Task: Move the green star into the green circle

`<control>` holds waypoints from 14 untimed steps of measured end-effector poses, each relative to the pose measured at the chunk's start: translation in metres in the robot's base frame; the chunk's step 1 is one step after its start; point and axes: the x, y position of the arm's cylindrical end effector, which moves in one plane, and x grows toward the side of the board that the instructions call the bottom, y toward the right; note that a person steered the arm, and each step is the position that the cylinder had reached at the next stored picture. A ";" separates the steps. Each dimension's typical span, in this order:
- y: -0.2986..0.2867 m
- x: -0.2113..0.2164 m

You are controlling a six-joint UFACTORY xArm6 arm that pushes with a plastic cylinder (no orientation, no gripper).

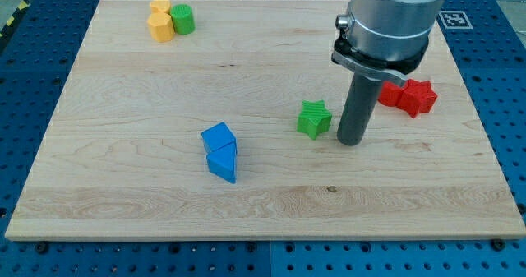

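**Ana:** Where was the small green star-shaped block (314, 118) sitting?

**Ben:** Right of the middle of the pale wooden board (123, 203). It lay flat, and a star has no long axis, so no real heading; one point aimed roughly toward the view's bottom.

**Ana:** And the count?

**Ben:** One green star. One green round block (182, 19) far off at the view's top left, touching two stacked-looking yellow blocks (160, 22), shapes unclear. Two blue blocks (220, 151) pressed together lower down, left of centre. Two red blocks (408, 95) touching at the right, the nearer one star-like.

**Ana:** And the claw?

**Ben:** There wasn't one, just a straight dark rod; nothing to open or hold. My tip (350, 142) stood on the board just right of the green star, a sliver of wood between them, not touching.
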 end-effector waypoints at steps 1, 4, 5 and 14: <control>-0.030 -0.016; -0.126 -0.037; -0.147 -0.059; -0.133 -0.151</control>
